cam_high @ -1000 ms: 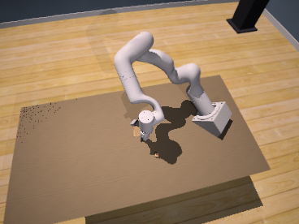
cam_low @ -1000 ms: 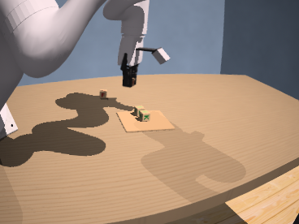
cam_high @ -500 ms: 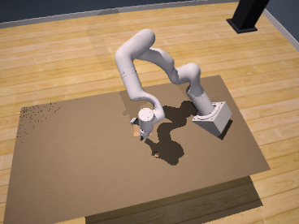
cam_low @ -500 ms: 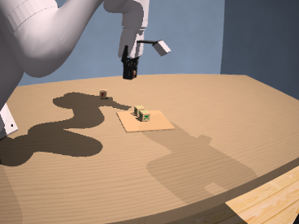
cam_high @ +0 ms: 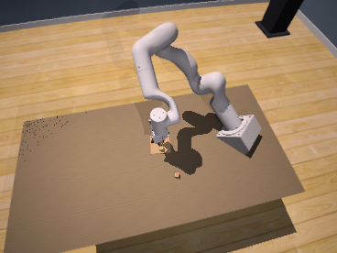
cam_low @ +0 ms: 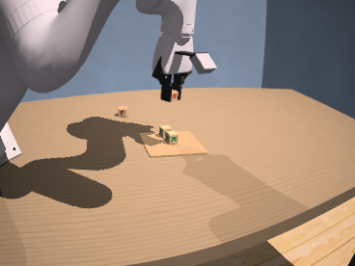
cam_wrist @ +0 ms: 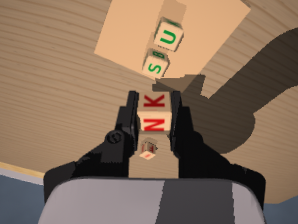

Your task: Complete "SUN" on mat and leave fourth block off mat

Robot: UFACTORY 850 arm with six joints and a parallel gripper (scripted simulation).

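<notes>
End effector (cam_wrist: 154, 137) is clamped on the red-lettered block (cam_wrist: 154, 115), which shows N and K faces and hangs high above the worktop (cam_low: 270, 145), just up-frame of the mat (cam_low: 193, 146) in the exterior view. S block (cam_wrist: 156, 66) and U block (cam_wrist: 169, 35) sit on the mat. Risks:
- wrong face ends up on top, K rather than N
- block clips U on descent
- lands on the S side, wrong order
- spare block (cam_low: 122, 111) is off the mat; leave it

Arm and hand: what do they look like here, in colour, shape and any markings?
The arm is smooth, rounded and pale grey-white, made of thick curved tubular links, on a square light-grey base. No cables or markings show. The hand has a pale grey body with a darker grey panel and small screws, a boxy light-grey attachment on its side, and two black fingers.
</notes>
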